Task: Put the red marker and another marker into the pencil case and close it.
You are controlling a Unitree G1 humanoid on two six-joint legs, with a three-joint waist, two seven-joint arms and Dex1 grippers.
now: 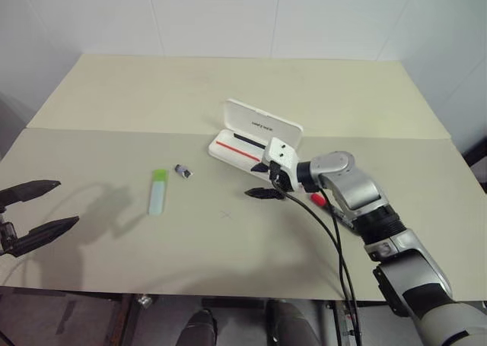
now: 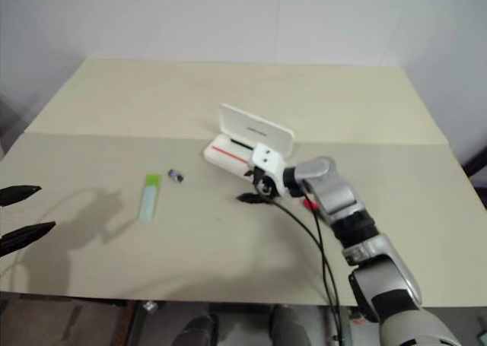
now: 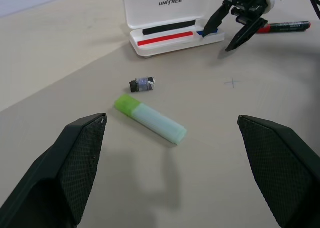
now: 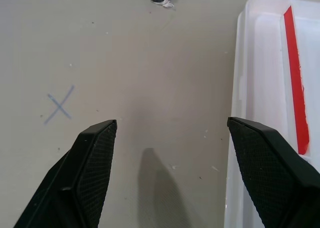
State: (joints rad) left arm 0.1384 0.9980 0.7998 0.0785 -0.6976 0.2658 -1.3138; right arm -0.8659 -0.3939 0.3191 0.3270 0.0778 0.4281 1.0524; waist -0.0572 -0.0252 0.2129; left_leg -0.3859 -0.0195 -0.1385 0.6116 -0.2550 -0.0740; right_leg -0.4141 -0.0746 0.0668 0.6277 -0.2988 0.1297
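The white pencil case (image 1: 255, 137) stands open mid-table, its lid upright and a red line in its base. My right gripper (image 1: 255, 180) hangs open with nothing in it, just in front of the case's near edge; the case base (image 4: 260, 87) lies beside one of its fingers. The red marker (image 3: 285, 26) lies flat on the table to the right of that gripper, partly hidden by the right arm in the head views. The pale green marker (image 1: 158, 192) lies to the left of the case. My left gripper (image 1: 68, 201) is open and empty at the table's left edge, well away from both markers.
A small dark grey lump (image 1: 183, 171) sits between the green marker and the case. A pencilled cross (image 4: 59, 105) marks the table in front of the case. Black cables run along the right arm. A seam crosses the table behind the case.
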